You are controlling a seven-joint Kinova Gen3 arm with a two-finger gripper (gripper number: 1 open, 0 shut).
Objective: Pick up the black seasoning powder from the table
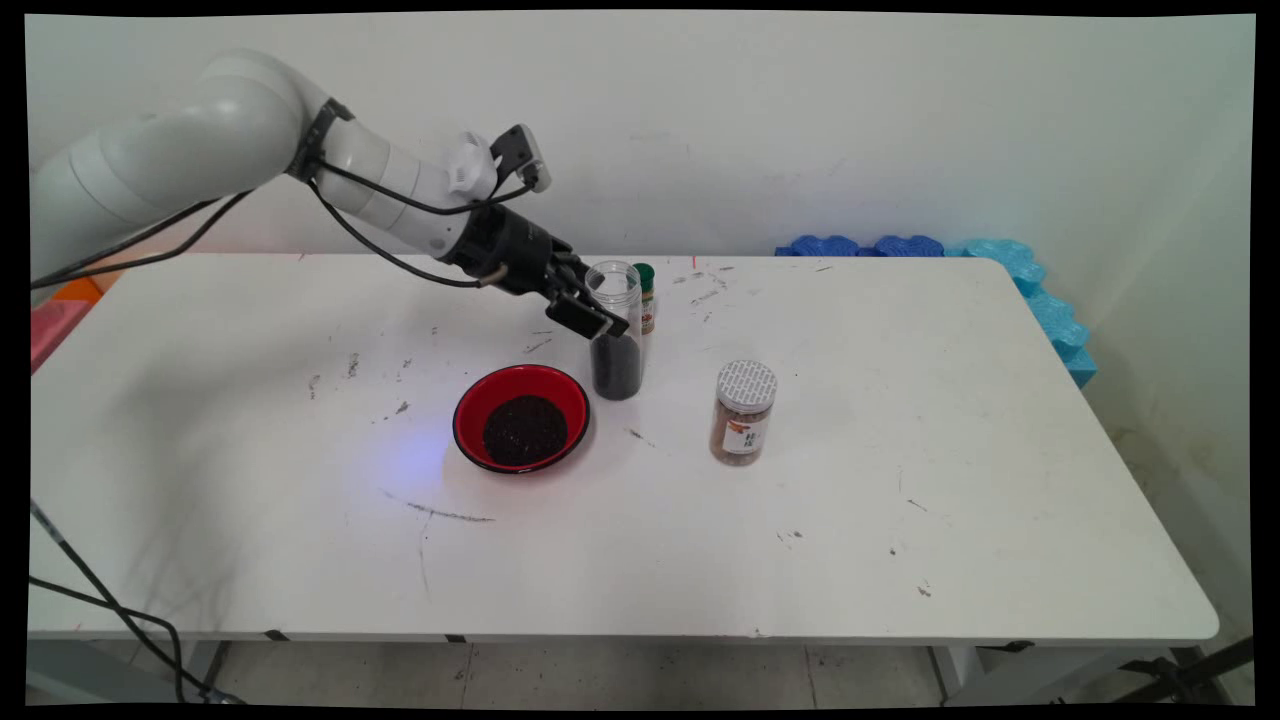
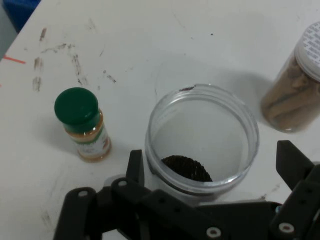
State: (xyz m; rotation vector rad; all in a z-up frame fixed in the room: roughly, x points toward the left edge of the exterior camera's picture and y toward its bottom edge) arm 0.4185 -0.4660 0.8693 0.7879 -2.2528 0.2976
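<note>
White scuffed table [image 1: 900, 520], gripper at the open jar.
I see the black two-finger gripper [image 2: 212, 167] spread wide, straddling the clear, lidless plastic jar [image 1: 615, 335] partly filled with dark grains, mid-table. Red bowl [image 1: 520, 417] of dark grains just beside; green-capped spice bottle [image 2: 82, 125] behind; white-lidded brown jar [image 1: 743, 412] to the right.

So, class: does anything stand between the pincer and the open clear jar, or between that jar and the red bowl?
Nothing visible. The pincer already has a finger on each side of the clear jar, apparently a little apart from its wall. The table between the jar and the red bowl is bare; the green-capped bottle and grey-lidded jar stand off to other sides.
</note>
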